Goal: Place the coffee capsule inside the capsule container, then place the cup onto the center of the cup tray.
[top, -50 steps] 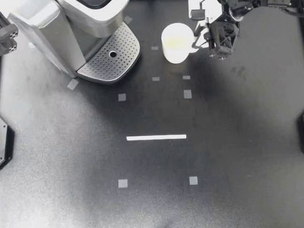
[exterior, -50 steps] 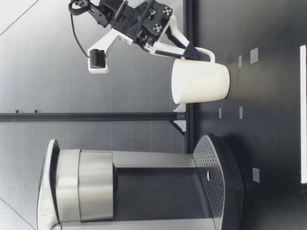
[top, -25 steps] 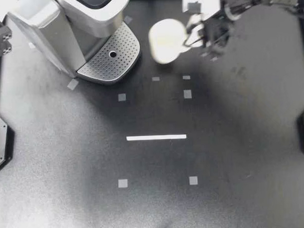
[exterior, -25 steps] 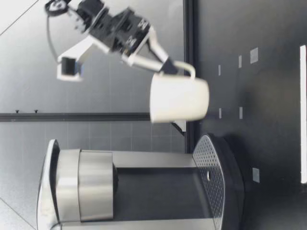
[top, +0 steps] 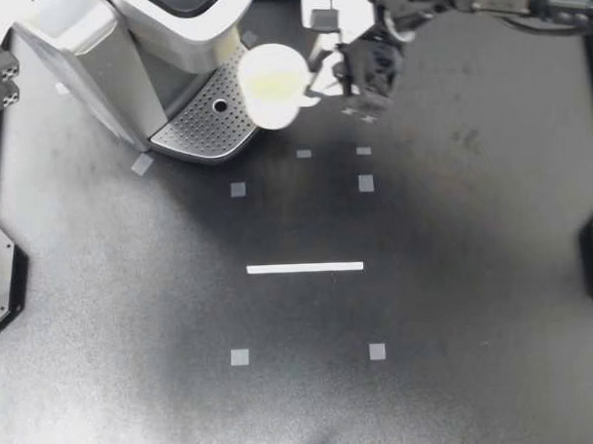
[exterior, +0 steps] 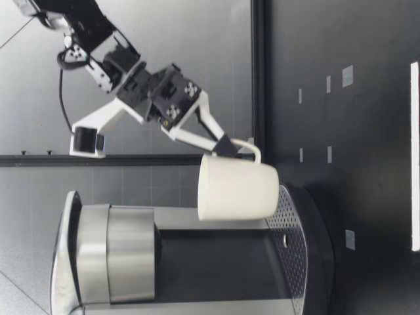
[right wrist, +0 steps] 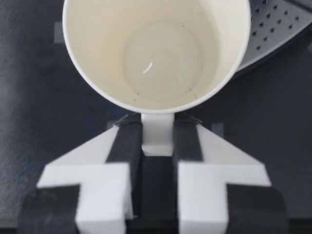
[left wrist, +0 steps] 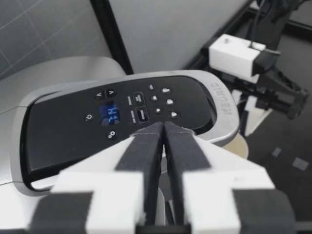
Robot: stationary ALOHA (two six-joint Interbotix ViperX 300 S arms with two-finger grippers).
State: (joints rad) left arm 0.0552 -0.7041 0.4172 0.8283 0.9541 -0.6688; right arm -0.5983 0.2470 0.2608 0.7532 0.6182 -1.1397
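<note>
A white cup (top: 270, 84) hangs upright over the near edge of the coffee machine's perforated cup tray (top: 207, 121). My right gripper (top: 321, 82) is shut on the cup's handle (right wrist: 157, 132), one finger on each side. In the low view the cup (exterior: 236, 190) floats a little above the tray (exterior: 293, 220), held by my right gripper (exterior: 226, 146). The cup (right wrist: 156, 48) is empty inside. My left gripper (left wrist: 163, 127) is shut on nothing, hovering over the machine's closed lid and button panel (left wrist: 131, 109). No capsule shows.
The silver coffee machine (top: 125, 43) fills the table's back left corner. A white tape line (top: 305, 267) and small grey squares (top: 365, 184) mark the black table. My right arm's camera block (left wrist: 239, 53) is near the machine.
My right gripper lifted the cup off the table and carried it sideways toward the coffee machine, up to the tray's edge. The left arm stayed put.
</note>
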